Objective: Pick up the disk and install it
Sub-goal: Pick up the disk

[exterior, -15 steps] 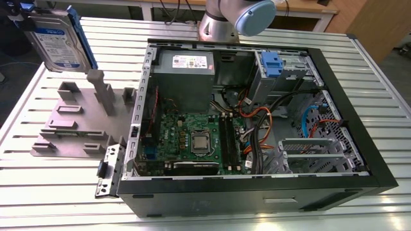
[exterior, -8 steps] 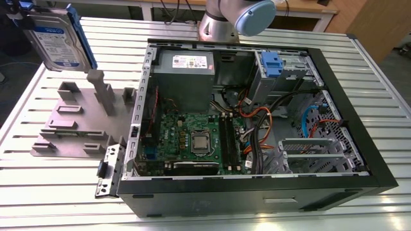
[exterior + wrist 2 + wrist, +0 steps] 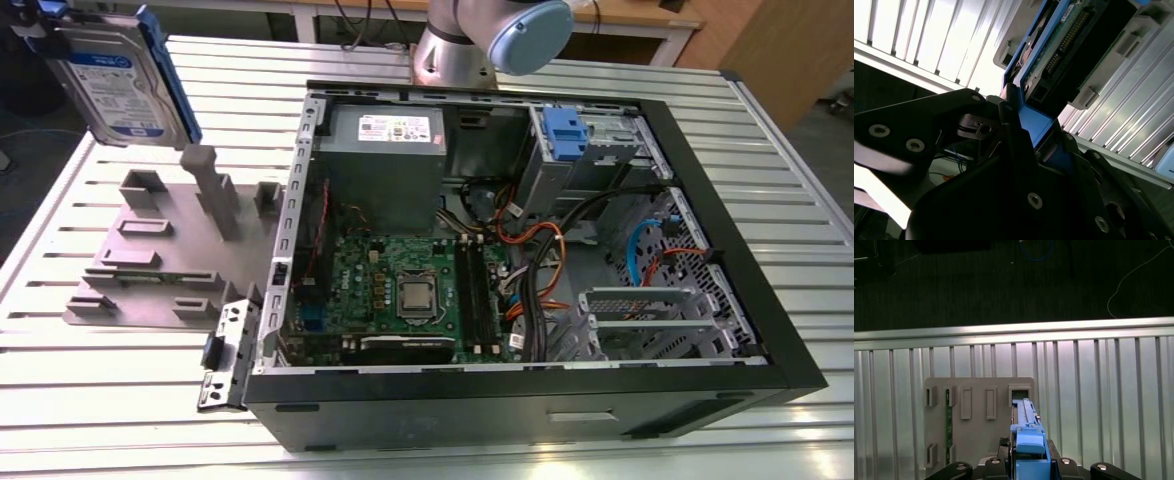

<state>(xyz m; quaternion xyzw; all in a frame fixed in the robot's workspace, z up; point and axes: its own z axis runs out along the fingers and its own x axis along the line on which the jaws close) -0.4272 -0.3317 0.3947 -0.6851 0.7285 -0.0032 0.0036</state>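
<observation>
Above the grey fixture (image 3: 147, 270), the disk (image 3: 120, 70), white-and-blue label (image 3: 120, 105), in the gripper (image 3: 1036, 127).

Overhead: disk (image 3: 123, 80) hangs in gripper (image 3: 1029, 462) above fixture plate (image 3: 147, 275), clear of its upright posts (image 3: 207, 190). Free strip of table (image 3: 120, 410) along edge nearest exterior view. Computer case (image 3: 534, 405) open on top. Inside, cables (image 3: 534, 245) crowd middle; power supply (image 3: 387, 150) and drive cage (image 3: 567, 140) line far wall.

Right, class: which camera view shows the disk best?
The exterior view: the disk faces the camera, label and blue side rails plain. The second wrist view shows its circuit-board underside, the first wrist view its thin edge.
</observation>
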